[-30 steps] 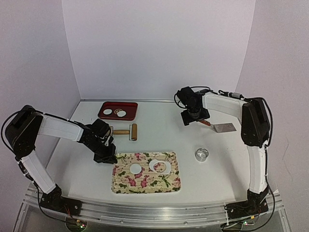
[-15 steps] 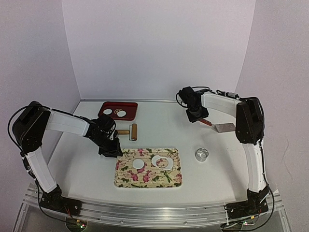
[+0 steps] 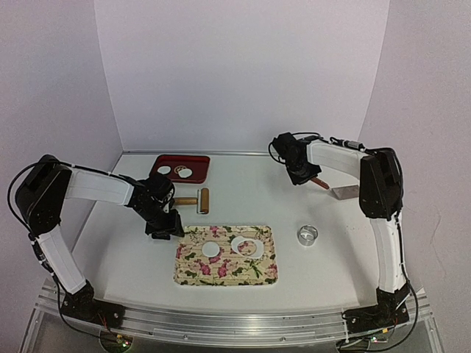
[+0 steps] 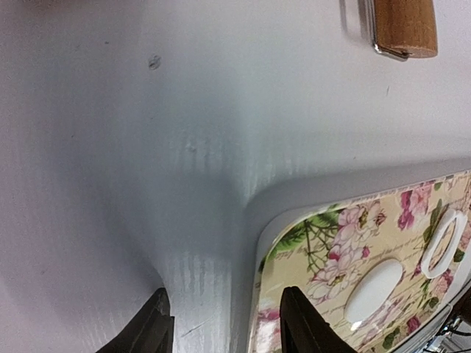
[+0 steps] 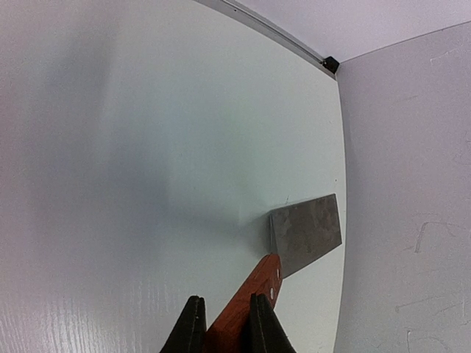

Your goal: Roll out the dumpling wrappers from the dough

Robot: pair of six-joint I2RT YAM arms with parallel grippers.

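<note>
Though set low at the far-left corner of the floral-patterned rectangular board (image 3: pixel 221 271), found left gripper (image 4: pixel 229 327) roughly half open, clasping nothing, board edge between fingers. Found right gripper (image 5: pixel 221 323) clamped on red-brown wooden handle of steel-bladed scraper (image 5: pixel 305 234). Counted one thin white round dough wrapper (image 3: pixel 211 250) on board beside holed white dough leftover (image 3: pixel 255 251); two more wrappers (image 3: pixel 163 170) in red rectangular tray (image 3: pixel 199 165), far left.

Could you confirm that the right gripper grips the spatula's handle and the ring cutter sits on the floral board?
Not quite: the ring cutter sits on the table, right of the floral board, as the top view shows. The right gripper does clamp the spatula handle.
</note>
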